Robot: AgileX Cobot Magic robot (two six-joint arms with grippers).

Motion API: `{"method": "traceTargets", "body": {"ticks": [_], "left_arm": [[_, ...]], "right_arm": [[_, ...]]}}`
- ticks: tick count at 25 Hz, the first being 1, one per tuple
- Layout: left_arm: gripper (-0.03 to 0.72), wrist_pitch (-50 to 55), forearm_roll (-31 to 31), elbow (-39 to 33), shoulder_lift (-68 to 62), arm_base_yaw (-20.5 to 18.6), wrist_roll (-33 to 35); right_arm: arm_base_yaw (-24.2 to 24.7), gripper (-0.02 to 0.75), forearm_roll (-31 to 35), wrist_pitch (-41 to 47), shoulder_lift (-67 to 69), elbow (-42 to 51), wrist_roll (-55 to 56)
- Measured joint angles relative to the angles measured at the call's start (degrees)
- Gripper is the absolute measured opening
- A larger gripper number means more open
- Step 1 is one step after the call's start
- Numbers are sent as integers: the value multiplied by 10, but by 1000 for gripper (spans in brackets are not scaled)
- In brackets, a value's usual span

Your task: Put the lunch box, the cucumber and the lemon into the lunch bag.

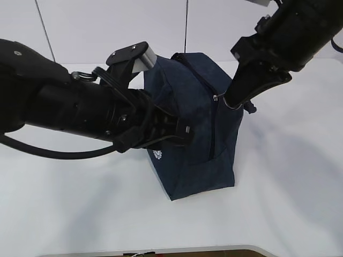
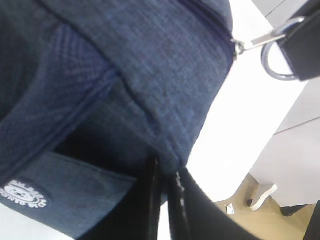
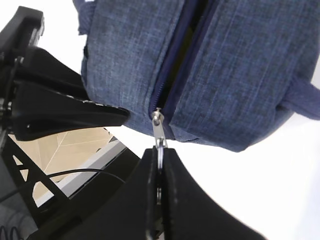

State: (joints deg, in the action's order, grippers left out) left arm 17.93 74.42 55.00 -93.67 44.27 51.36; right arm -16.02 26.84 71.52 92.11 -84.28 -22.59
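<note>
Standing on the white table [image 1: 278,214], the lunch bag [image 1: 198,139] is held from both sides. From outside, the left gripper [image 1: 179,131] presses into the bag's near face above the round white logo [image 1: 157,155], but its fingertips are lost against the dark cloth there. The left wrist view fills that in: the jaws are pressed together on a fold of navy fabric at a seam edge, though how much cloth sits between them is hard to judge. The right gripper [image 1: 230,101] meets the bag's upper end; the right wrist view shows its jaws pinching the silver ring pull [image 3: 159,145], with the zipper [image 3: 172,65] parted above it into a dark slit. The left wrist view catches that ring from the side.
</note>
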Motion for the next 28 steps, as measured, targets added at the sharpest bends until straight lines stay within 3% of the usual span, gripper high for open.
{"method": "traceTargets", "body": {"ticks": [13, 28], "left_arm": [[-13, 0, -5, 0, 0, 0, 0], [-13, 0, -5, 0, 0, 0, 0]], "right_arm": [[0, 5, -2, 1, 18, -13, 19], [0, 5, -2, 8, 71, -105, 34]]}}
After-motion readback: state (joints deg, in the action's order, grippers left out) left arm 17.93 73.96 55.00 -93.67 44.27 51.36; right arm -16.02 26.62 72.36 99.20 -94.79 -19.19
